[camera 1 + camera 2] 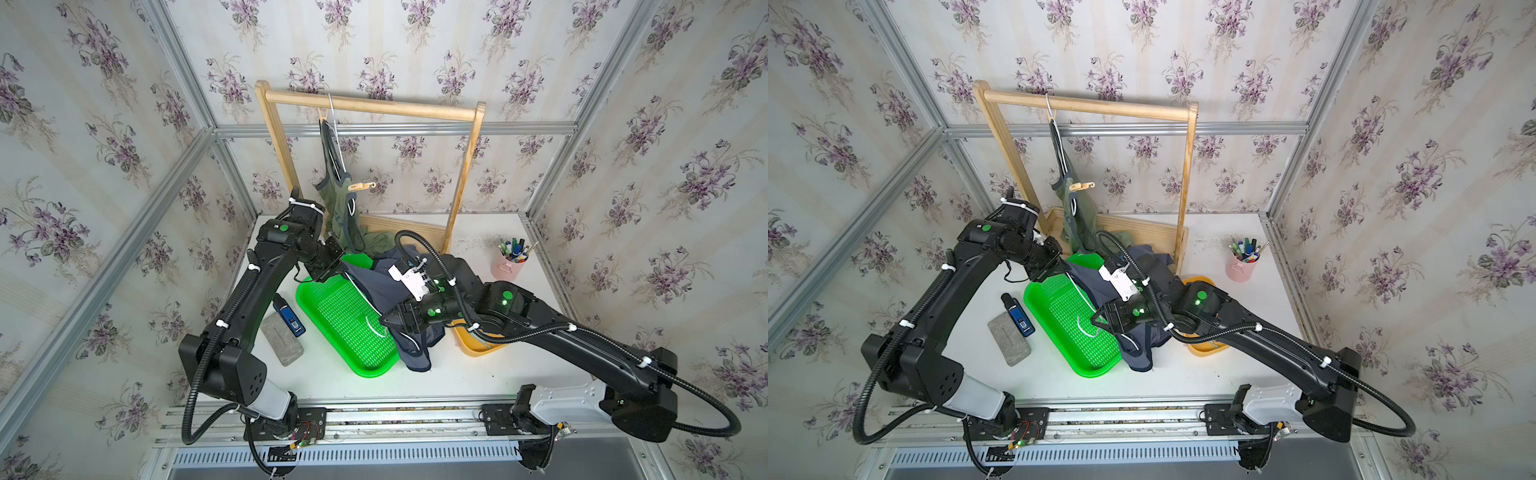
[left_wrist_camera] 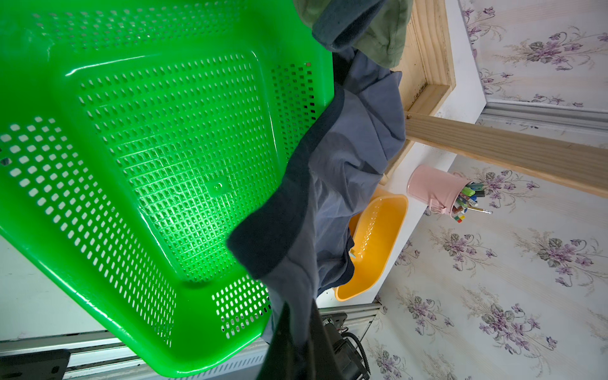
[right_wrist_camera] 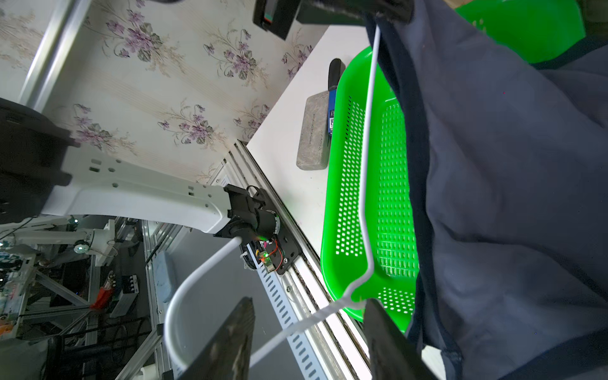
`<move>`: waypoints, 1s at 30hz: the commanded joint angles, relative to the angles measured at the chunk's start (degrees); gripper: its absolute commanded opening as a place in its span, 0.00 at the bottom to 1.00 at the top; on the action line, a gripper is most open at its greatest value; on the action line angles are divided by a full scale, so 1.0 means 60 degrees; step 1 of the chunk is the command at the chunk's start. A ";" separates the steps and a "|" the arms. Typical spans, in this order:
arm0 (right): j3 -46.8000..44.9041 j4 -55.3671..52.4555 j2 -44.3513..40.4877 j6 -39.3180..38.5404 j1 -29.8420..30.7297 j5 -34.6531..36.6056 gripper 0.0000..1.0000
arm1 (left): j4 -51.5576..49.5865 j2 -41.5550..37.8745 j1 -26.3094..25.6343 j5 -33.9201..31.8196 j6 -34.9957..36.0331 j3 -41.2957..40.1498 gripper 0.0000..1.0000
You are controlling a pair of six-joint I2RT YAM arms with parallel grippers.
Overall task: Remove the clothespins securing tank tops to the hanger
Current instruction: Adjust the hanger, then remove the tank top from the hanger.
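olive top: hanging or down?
Hanging. In both top views the olive top hangs from a white hanger hooked over the wooden rail, with a clothespin clipped at its edge.

Two tank tops [image 1: 337, 208], one clothespin [image 1: 360, 187] — two hangers [image 3: 363, 184], two baskets [image 1: 345, 316].

Basket: a green perforated basket [image 2: 138, 158] is shown filling much of the frame.
Garment: the navy tank top [image 2: 345, 171] is draped over its rim and pinched in the closed left gripper [image 2: 301, 325].
Beyond: a yellow tray [image 2: 378, 237] and a pink pen cup [image 2: 431, 187] are seen.
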 commanded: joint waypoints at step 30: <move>-0.1672 -0.0412 -0.1354 -0.0243 0.0510 0.1856 0.59 | -0.0235 0.0160 0.0016 0.0548 -0.0580 0.0068 0.00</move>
